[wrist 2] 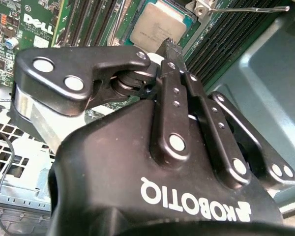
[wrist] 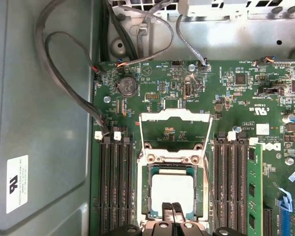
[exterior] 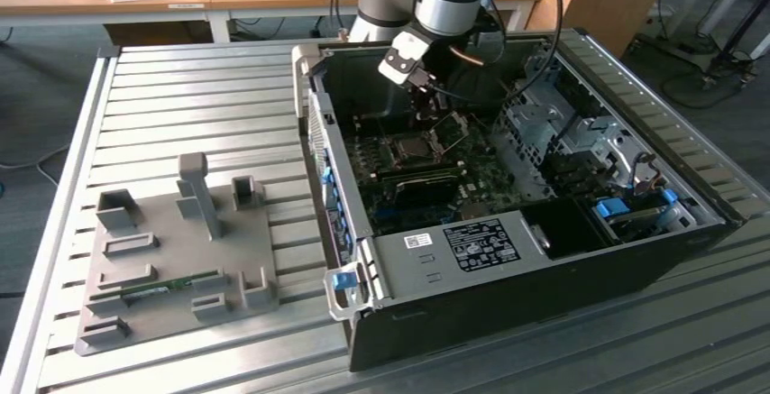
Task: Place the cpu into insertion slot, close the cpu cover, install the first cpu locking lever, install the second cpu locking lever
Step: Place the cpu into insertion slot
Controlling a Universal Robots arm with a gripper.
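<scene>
The cpu (wrist: 173, 189) lies flat in its socket on the green motherboard, silvery top up; it also appears in the second wrist view (wrist 2: 155, 24) and, tiny, in the exterior view (exterior: 407, 149). The cpu cover (wrist: 174, 116), a thin metal frame with a square window, stands swung open on the far side of the socket. My gripper (wrist: 173, 210) hangs just over the cpu's near edge, its two fingertips (wrist 2: 168, 45) pressed together with nothing seen between them. A thin metal lever rod (wrist 2: 246, 9) juts out beside the socket. In the exterior view, the gripper (exterior: 424, 105) reaches down into the open computer case.
Black memory slots (wrist: 115, 187) flank the socket on both sides, with a green memory module (wrist: 254, 196) in one. Cables (wrist: 64, 73) run along the case wall. A drive cage (exterior: 565, 132) fills the case's far side. A grey fixture (exterior: 180, 259) sits on the slatted table.
</scene>
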